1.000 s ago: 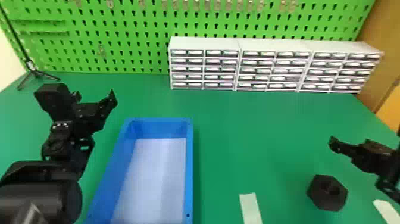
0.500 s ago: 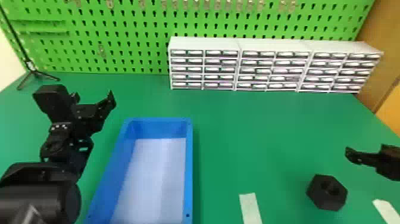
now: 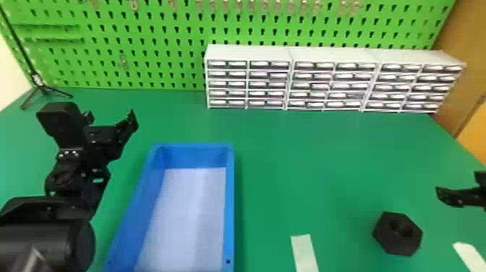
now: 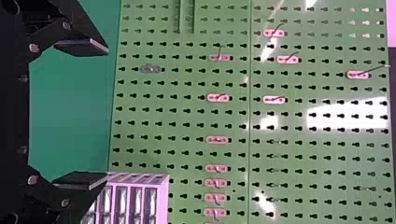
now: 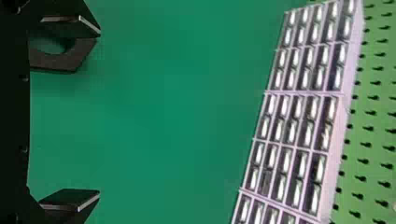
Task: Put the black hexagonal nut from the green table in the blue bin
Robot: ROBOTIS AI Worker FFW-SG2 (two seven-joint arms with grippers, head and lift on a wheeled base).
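The black hexagonal nut (image 3: 397, 233) lies flat on the green table (image 3: 311, 173) at the near right, its hole facing up. My right gripper (image 3: 461, 197) is at the right edge of the head view, beyond the nut and to its right. In the right wrist view the nut (image 5: 79, 55) is partly covered by one finger of the spread, unloaded right gripper (image 5: 91, 112). The blue bin (image 3: 230, 202) holds nothing. Left of it my left gripper (image 3: 111, 117) is parked, and in the left wrist view that gripper (image 4: 95, 113) has its fingers wide apart.
White drawer units (image 3: 249, 52) stand along the back of the table before a green pegboard (image 3: 162, 43). A small tripod (image 3: 43, 88) is at the far left. Pale strips lie on both sides of the nut, one of them the left strip (image 3: 304, 253).
My right gripper has shifted right and slightly toward the near edge, mostly leaving the head view. The left arm, bin and nut have kept their places.
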